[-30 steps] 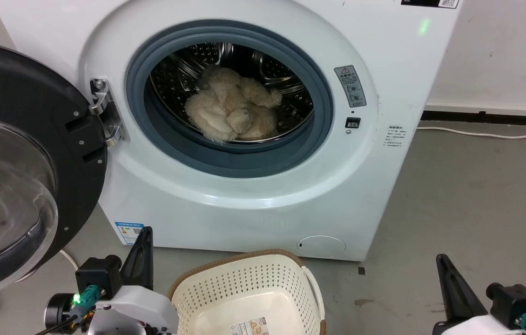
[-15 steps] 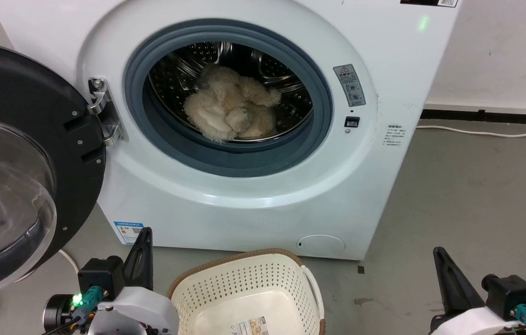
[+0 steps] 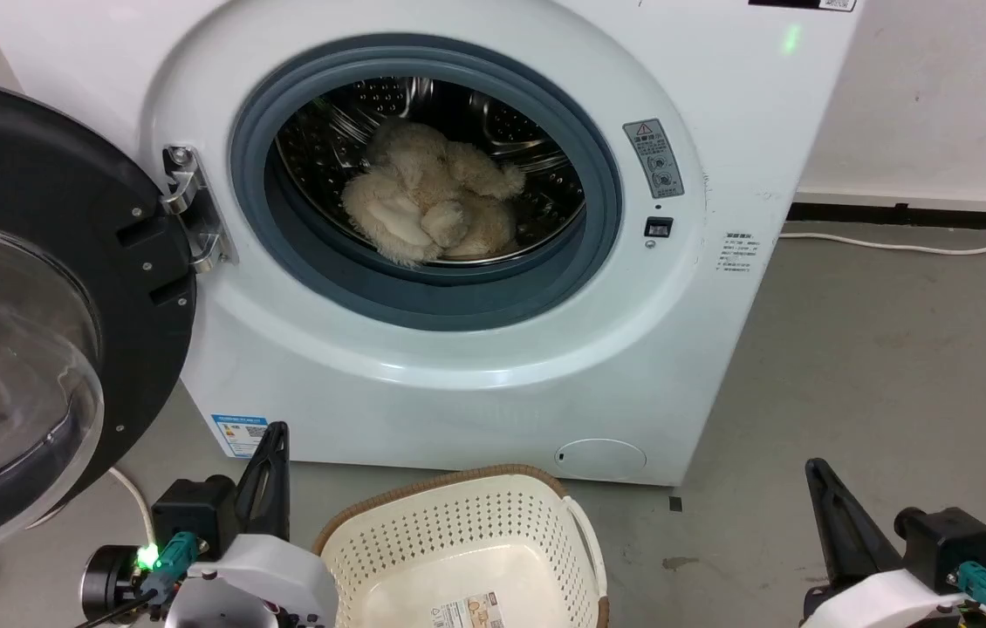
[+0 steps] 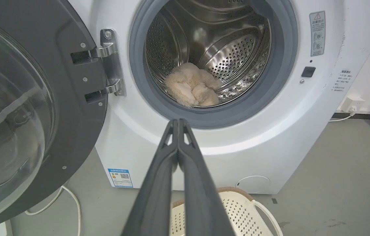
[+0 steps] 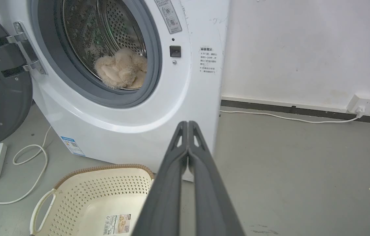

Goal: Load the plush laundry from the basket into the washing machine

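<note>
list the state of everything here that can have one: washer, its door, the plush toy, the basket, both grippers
washing machine, loaded, mouth uncovered
door, open, swung wide to the left
plush laundry, lying inside the drum
basket, upright on the floor in front of the washer, nothing in it but a sticker
left gripper, shut, holding nothing
right gripper, shut, holding nothing

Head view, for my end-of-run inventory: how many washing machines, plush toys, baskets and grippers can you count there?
Washing machine: 1
Plush toy: 1
Basket: 1
Grippers: 2, the left gripper and the right gripper, both shut
Total: 5
</note>
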Controlling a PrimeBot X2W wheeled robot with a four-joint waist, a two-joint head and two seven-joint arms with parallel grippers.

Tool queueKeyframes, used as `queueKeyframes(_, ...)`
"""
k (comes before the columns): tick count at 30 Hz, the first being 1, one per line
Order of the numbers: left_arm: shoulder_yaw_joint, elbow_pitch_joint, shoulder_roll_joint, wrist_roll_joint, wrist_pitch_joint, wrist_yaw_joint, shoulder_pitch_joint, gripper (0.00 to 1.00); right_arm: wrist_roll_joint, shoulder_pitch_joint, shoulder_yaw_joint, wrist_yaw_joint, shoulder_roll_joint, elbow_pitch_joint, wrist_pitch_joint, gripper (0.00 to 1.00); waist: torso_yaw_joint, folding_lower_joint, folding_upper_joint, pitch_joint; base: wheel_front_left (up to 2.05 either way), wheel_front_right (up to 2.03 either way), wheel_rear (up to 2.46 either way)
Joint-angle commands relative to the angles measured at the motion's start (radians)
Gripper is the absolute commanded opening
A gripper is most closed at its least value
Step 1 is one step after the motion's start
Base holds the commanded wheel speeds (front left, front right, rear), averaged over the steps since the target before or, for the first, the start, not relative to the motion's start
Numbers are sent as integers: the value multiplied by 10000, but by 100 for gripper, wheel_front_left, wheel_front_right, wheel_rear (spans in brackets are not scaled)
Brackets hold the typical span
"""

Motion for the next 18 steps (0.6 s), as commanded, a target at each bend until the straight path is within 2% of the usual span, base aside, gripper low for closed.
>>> queueKeyframes(1,107,-115,-59,199,46,-40,186,0,-111,-210,39,-5,-3,-110,57,0,-3,0,0,4,0,0,0)
queueKeyframes(18,464,-434,-373,899,356,-191,304,0,-468,-357,118,-7,-4,-344,413,0,-33,0,0,39,0,0,0)
